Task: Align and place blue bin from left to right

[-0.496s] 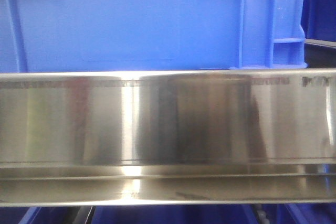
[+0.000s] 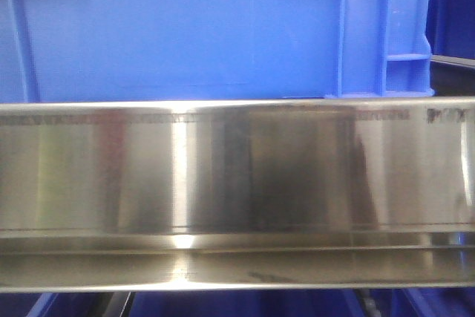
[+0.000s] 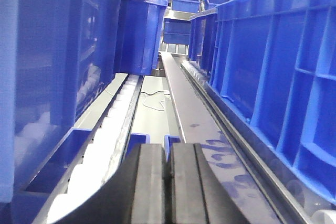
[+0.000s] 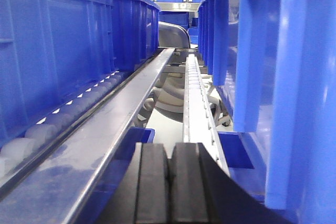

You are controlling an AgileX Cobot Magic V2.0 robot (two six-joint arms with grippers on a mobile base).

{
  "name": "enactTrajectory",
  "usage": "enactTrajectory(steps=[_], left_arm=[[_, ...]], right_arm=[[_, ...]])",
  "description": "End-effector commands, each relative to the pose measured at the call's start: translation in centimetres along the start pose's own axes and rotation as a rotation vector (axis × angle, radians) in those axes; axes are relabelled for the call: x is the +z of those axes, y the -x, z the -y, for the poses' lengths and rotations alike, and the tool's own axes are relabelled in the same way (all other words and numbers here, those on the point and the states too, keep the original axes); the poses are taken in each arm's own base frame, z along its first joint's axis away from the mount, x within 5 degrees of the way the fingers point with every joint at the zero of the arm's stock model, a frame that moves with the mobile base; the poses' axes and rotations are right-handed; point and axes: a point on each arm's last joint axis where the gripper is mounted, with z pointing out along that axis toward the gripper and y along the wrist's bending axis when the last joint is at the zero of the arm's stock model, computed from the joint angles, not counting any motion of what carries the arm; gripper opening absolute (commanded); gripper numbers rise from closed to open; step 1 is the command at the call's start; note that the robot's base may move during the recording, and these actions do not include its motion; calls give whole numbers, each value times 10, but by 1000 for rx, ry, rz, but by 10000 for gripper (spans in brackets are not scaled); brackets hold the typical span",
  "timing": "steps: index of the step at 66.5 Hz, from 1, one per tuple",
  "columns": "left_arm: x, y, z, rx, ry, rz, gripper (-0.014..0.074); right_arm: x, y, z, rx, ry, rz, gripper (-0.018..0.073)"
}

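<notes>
Fingers [image 3: 149, 187] of our left gripper [image 3: 168, 169] are pressing together, holding nothing, in the left wrist view; we are seeing blue crates [image 3: 273, 66] beside a roller track [image 3: 105, 135]. Right wrist view: our right gripper [image 4: 171, 174] is pressing together too, empty. Front view: the blue bin [image 2: 185, 35] is sitting just behind the steel rail [image 2: 237, 168], filling the width.

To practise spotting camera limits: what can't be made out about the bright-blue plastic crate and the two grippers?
- Front view: bright-blue plastic crate cut off top and left; footing hidden behind shiny steel rail.
- Wrist views: left gripper and right gripper shut; bodies cut off at bottom edge.
</notes>
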Motion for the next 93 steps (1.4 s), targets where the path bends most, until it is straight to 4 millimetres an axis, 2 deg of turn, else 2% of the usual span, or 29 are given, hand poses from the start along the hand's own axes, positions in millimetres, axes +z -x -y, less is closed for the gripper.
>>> enactTrajectory(steps=[1, 20, 33, 40, 51, 57, 63, 69, 73, 81, 87, 93], left_arm=[[0, 2, 0, -6, 1, 22, -111], [-1, 10, 0, -6, -3, 102, -111], [-2, 17, 1, -6, -7, 189, -111], [-5, 32, 2, -6, -11, 232, -111], [-20, 84, 7, 12, -19, 303, -111], [-31, 113, 9, 40, -12, 271, -111], [-35, 144, 11, 69, 5, 213, -83], [-30, 171, 13, 73, 17, 123, 11], [-21, 186, 14, 72, 22, 59, 103], [4, 208, 15, 72, 29, -35, 281], [27, 214, 16, 72, 26, -89, 398], [45, 217, 21, 79, -16, -123, 530]], right_arm=[[0, 2, 0, -1, 2, 16, -69], [-1, 8, 0, 0, -1, 91, -69], [-2, 19, 1, 2, -5, 213, -69], [-9, 47, -1, 2, 1, 266, -69], [-36, 112, -5, -1, 18, 352, -69], [-49, 145, -8, -4, 27, 341, -69], [-49, 172, -9, -6, 31, 290, -67], [-42, 198, -11, -7, 34, 250, -60], [-32, 212, -12, -7, 33, 233, -7], [-9, 230, -12, -5, 32, 194, 213], [10, 236, -12, -4, 30, 153, 382], [32, 234, -11, -31, 16, 108, 551]])
